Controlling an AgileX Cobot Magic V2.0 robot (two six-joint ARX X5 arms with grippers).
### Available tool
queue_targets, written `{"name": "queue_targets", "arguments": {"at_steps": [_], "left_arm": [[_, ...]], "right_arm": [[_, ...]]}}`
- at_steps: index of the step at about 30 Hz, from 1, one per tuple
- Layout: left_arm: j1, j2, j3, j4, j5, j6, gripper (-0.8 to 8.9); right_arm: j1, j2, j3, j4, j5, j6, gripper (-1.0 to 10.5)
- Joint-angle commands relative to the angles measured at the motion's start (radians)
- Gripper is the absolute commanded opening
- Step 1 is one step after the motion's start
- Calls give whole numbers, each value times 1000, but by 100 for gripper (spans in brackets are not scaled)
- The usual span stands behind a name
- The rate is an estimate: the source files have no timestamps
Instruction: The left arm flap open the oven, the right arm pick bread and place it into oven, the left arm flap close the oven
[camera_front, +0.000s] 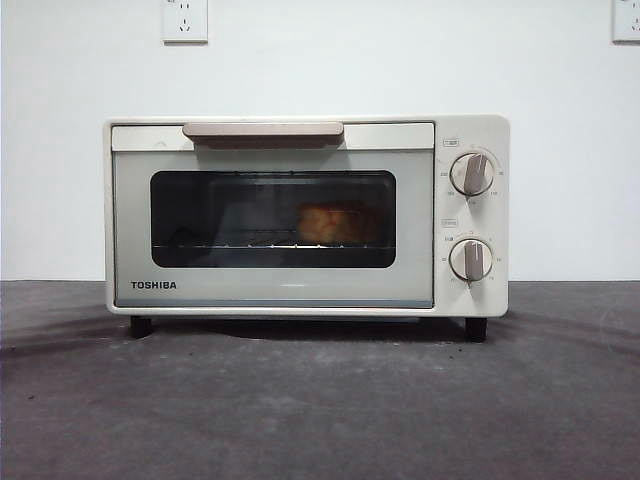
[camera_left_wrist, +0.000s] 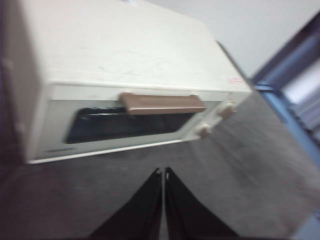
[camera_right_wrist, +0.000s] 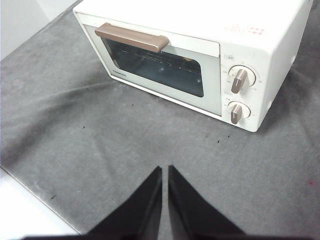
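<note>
Tools (camera_right_wrist: 165, 170) over grey cloth (camera_right_wrist: 100, 135)

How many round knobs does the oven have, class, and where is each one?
2. Both sit on the oven front, right of the door: the upper knob level with the window's top, the lower knob directly beneath it. None appear hidden.

The brand name TOSHIBA stands in dark capitals at the lower left corner of the oven (camera_front: 300, 215) door, while the small scale figures ringing its two knobs and a reddish label on its top are too small to read.
</note>
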Motion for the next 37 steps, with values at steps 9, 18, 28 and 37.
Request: {"name": "queue_targets", "arguments": {"at_steps": [9, 18, 28, 37], "left_arm": [[-1, -270, 18, -55, -34, 56, 22], [19, -381, -33, -24, -45, 171, 22], [87, -652, -641, 299, -450, 196, 22], [87, -702, -919, 526, -612, 169, 22]], "right_arm": [[10, -3, 16, 10, 3, -14, 18], [10, -3, 16, 10, 4, -15, 18], [10, -3, 16, 10, 4, -15, 18], [10, -3, 16, 10, 4, -15, 18]]}}
